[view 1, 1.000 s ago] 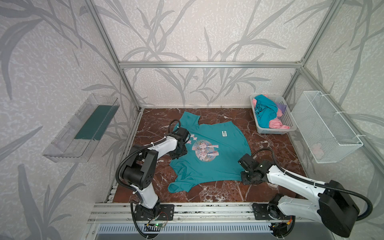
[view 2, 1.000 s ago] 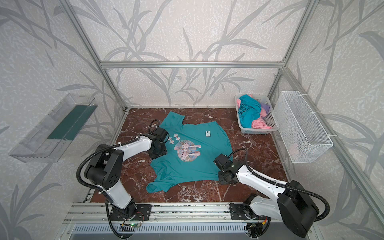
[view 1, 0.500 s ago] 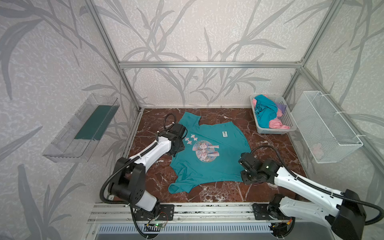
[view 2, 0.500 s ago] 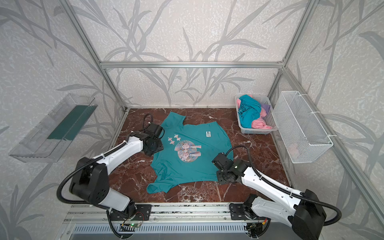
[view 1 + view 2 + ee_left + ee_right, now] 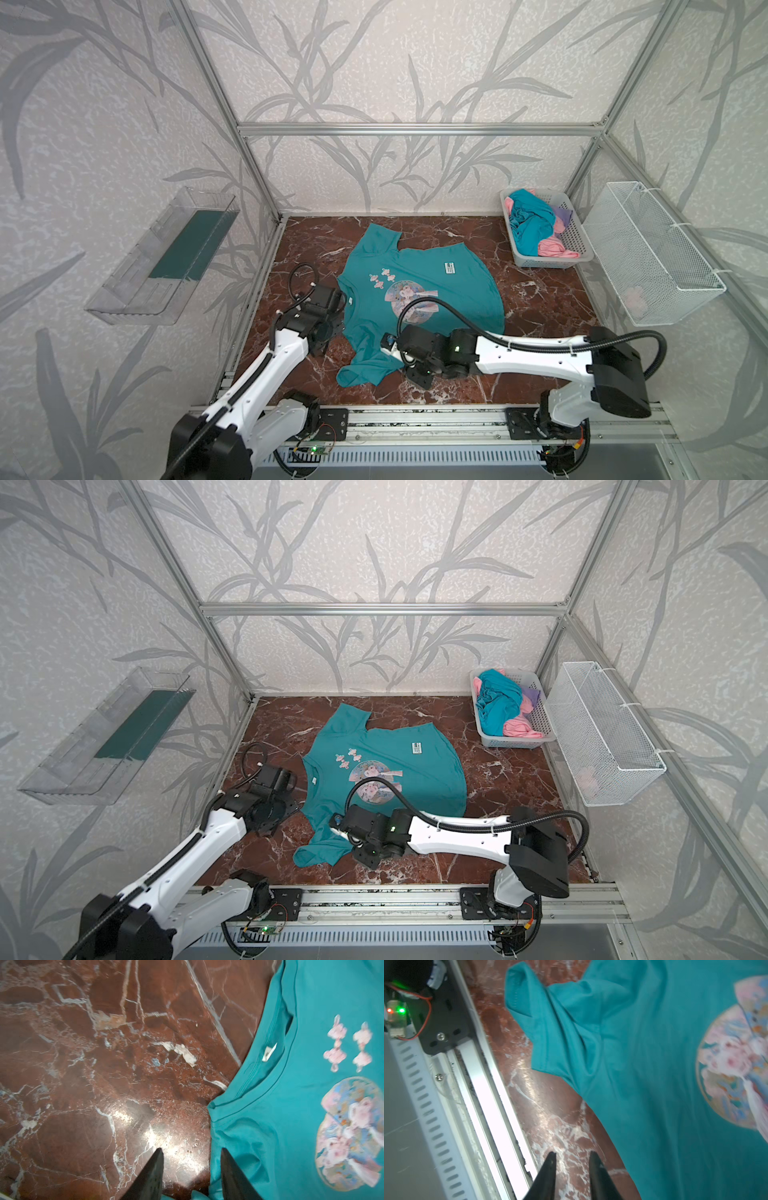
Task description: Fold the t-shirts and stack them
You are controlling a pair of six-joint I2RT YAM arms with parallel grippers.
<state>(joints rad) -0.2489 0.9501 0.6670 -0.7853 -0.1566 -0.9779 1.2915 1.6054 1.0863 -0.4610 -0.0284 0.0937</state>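
Observation:
A teal t-shirt (image 5: 419, 291) with a round pink print lies spread face up on the marble table (image 5: 540, 316), collar to the left; in both top views (image 5: 386, 766) one sleeve points back, the other (image 5: 361, 370) lies crumpled at the front. My left gripper (image 5: 191, 1151) is open at the shirt's shoulder edge beside the collar (image 5: 268, 1057), one finger over fabric, one over bare marble. My right gripper (image 5: 572, 1154) is open over marble beside the shirt's front edge, near the crumpled sleeve (image 5: 550, 1022). More t-shirts, teal (image 5: 530, 224), pink (image 5: 555, 248) and lilac (image 5: 562, 214), lie bunched in a grey basket (image 5: 582, 245).
The grey basket stands at the back right corner. A white wire basket (image 5: 652, 257) hangs on the right wall and a clear shelf (image 5: 162, 257) on the left wall. An aluminium rail (image 5: 492, 1093) runs along the table's front edge, close to my right gripper.
My right gripper has opened and moved left along the shirt's front edge toward the crumpled sleeve. My left gripper has drawn back from the collar toward the front left.

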